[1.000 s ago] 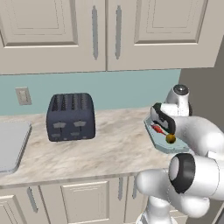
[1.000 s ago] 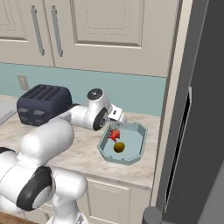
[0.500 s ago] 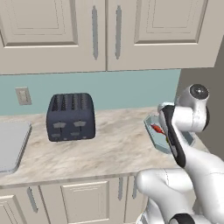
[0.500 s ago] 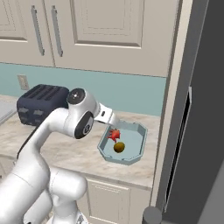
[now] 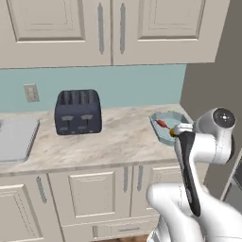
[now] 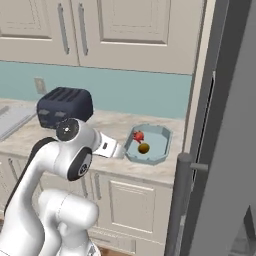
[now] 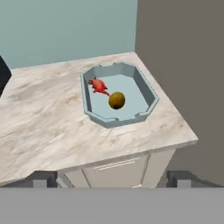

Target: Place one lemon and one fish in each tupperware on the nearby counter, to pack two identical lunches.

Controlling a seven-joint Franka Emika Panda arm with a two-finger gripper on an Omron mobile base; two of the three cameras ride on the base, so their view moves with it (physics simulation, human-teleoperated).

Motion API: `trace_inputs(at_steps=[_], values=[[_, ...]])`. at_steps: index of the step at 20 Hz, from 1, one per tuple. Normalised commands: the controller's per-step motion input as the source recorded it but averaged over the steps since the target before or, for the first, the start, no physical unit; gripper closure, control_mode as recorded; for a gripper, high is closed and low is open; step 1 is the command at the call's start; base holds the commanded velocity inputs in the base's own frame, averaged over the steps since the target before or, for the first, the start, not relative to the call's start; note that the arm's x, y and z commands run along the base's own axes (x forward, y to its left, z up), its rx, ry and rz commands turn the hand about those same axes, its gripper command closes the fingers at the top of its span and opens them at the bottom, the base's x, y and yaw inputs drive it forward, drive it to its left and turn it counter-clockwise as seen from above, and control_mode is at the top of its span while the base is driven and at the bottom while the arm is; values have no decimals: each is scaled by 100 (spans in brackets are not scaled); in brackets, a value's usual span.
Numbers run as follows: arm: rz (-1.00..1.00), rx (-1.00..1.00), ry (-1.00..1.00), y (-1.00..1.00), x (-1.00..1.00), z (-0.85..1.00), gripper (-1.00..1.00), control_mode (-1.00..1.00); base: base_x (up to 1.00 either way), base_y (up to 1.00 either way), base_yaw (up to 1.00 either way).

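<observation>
hand view: blue-grey tupperware (image 7: pixel 148 106) holds fish (image 7: pixel 99 85) beside lemon (image 7: pixel 117 100); claw (image 7: pixel 111 179) spread, empty.

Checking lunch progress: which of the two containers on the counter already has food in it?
The pale blue container with cut corners, at the counter's right end by the fridge. It holds a lemon and a fish; the flat grey one looks bare.

Blue tupperware (image 7: pixel 146 94) on counter (image 7: pixel 43 122), w/ fish (image 7: pixel 99 85) & lemon (image 7: pixel 117 100) inside, close together.
</observation>
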Motion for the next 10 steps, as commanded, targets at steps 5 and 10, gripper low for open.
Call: trace_inputs(at_steps=[5,10], values=[[0,0,0,0,0,0,-100,100,-100,27,0],[0,0,0,0,0,0,-100,100,-100,30,0]])
